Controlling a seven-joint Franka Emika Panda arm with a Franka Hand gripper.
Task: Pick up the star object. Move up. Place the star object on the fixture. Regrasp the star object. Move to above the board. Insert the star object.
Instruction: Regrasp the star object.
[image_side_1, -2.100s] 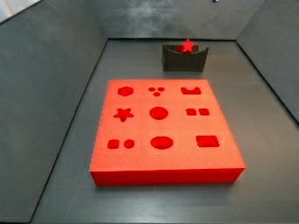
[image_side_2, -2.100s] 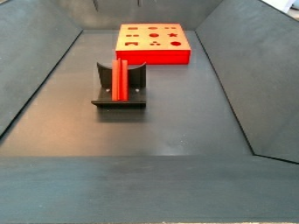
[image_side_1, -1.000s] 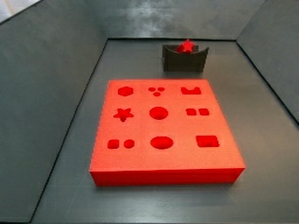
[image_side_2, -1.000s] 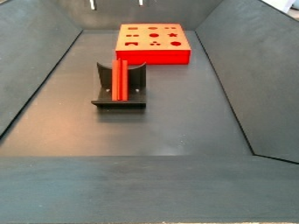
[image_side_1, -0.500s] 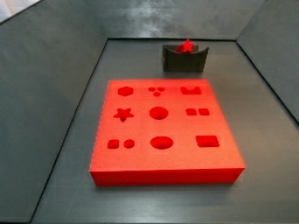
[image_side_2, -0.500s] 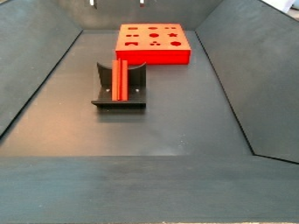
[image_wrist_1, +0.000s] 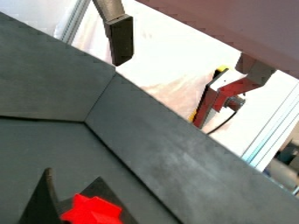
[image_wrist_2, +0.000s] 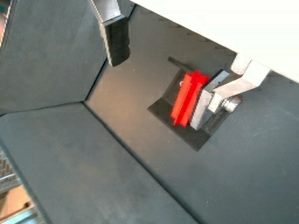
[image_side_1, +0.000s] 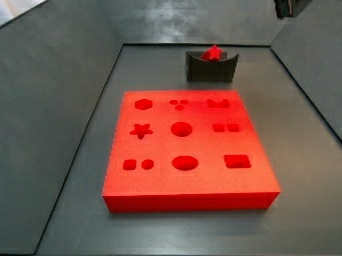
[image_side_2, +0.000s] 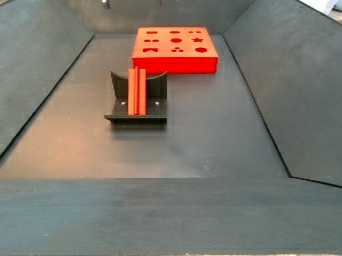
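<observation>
Wrist view, fixture end-on: my gripper (image_wrist_1: 181, 52) hangs high above the floor, its two fingers (image_wrist_1: 121, 39) spread wide with nothing between them. The star object (image_wrist_1: 93, 210) shows its star-shaped end in the notch of the fixture (image_wrist_1: 47, 203), well apart from my fingertips.

Wrist view, fixture from above: my gripper (image_wrist_2: 176, 52) is empty and wide open. The star object (image_wrist_2: 187, 97) lies lengthwise in the fixture (image_wrist_2: 208, 116), partly behind one finger (image_wrist_2: 242, 80) as seen here, but not touched by it.

Side view, board near: only a dark corner of my gripper (image_side_1: 285, 7) shows at the frame's upper edge, well above everything. The star object (image_side_1: 213, 52) sits on the fixture (image_side_1: 211, 68), behind the board (image_side_1: 187, 150).

Side view, fixture near: my gripper (image_side_2: 106, 3) is barely a sliver at the top. The star object (image_side_2: 138, 89) rests in the fixture (image_side_2: 136, 101), the board (image_side_2: 175, 50) beyond it.

Step in hand: I judge the placing done and the regrasp ahead.

Next move: come down over the fixture, straddle the piece, then close.

In the way: nothing on the floor; only the fixture's walls flank the piece, so my fingers must clear them.
</observation>
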